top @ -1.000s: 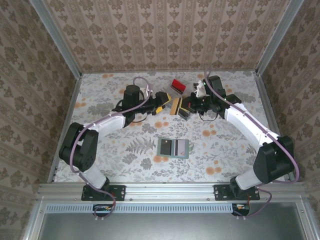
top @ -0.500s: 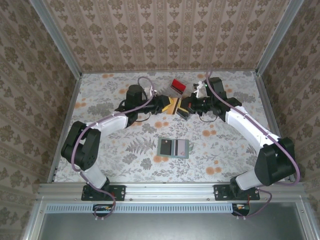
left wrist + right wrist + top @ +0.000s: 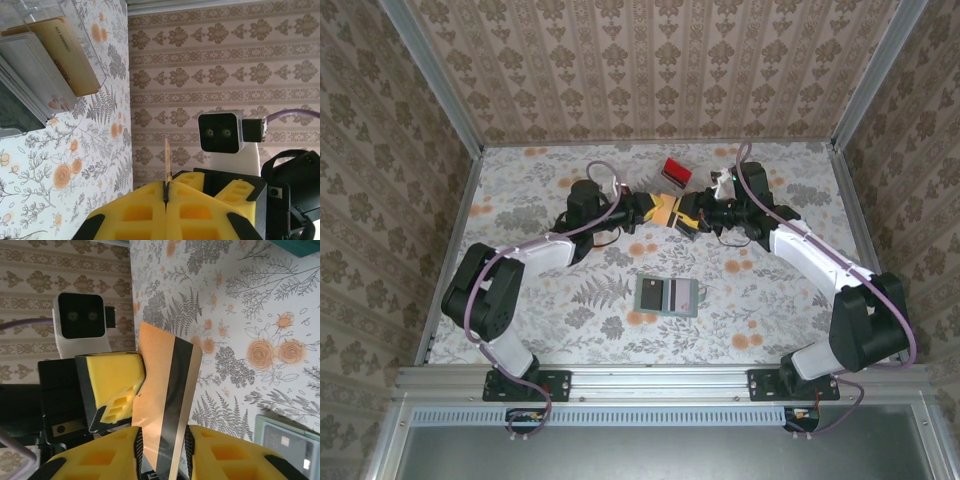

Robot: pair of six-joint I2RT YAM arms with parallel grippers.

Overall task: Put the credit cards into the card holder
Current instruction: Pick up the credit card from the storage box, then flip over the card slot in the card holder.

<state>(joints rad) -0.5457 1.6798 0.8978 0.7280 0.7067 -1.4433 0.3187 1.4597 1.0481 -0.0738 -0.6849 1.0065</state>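
A: Holder [image 3: 686,300], where is it?
B: Lying open on the table [image 3: 520,300], just ahead of the 2 arm bases, near the middle. A dark card [image 3: 650,295] sits in its left half.
A: And past it?
B: The 2 grippers meet above the table, well apart from the holder. Between them is 1 tan card [image 3: 155,380] with a dark stripe down its face.
A: Left gripper [image 3: 166,187]?
B: Clamped tight on the tan card. Its own camera sees that card edge-on, standing up out of the seam between the yellow fingers [image 3: 150,192].
A: Right gripper [image 3: 164,432]?
B: Jaws parted a little, with the tan card's lower end between them. The card's face is turned toward that camera. I cannot tell whether either pad touches it.
A: Farther back?
B: The tray [image 3: 676,171] with the red end, toward the far wall, just beyond the grippers. The left wrist view shows its clear wall and a stack [image 3: 55,65] of cards standing in it, 1 tan on the outer side and paler ones beside it.
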